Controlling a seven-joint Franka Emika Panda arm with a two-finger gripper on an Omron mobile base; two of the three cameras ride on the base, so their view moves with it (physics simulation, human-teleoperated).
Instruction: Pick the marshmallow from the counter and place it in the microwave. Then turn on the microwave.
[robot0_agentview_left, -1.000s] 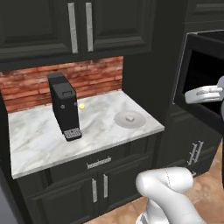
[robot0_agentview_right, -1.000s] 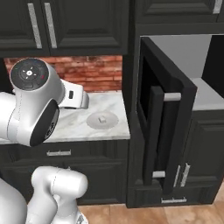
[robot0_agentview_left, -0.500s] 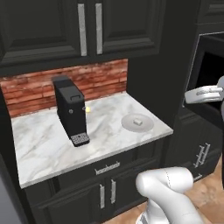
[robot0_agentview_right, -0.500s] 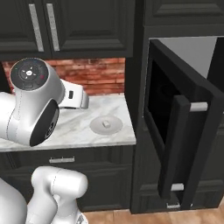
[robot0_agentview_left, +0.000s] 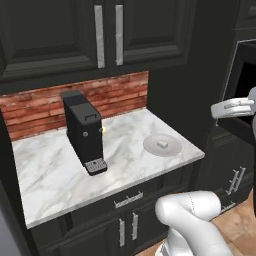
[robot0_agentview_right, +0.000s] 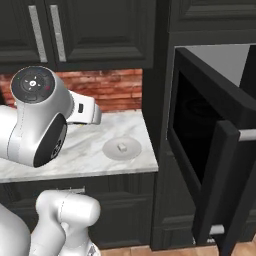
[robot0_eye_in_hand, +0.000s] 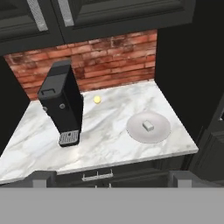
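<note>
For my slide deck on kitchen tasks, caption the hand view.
Marshmallow on a round grey plate on the marble counter, right of the coffee machine and yellow ball.

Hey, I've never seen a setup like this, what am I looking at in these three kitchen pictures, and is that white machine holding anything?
This is a computer-rendered kitchen with a white robot arm on a base that can drive. Two pictures come from cameras on that base, behind the arm to its left and right. The third comes from a camera on the robot's hand, looking along its gripper, whose two grey tips stand wide apart and hold nothing.

On the marble counter stand a black coffee machine, a small yellow ball and a round grey plate with a tiny whitish marshmallow lying on it. To the right, the built-in microwave has its door swung open.
</note>
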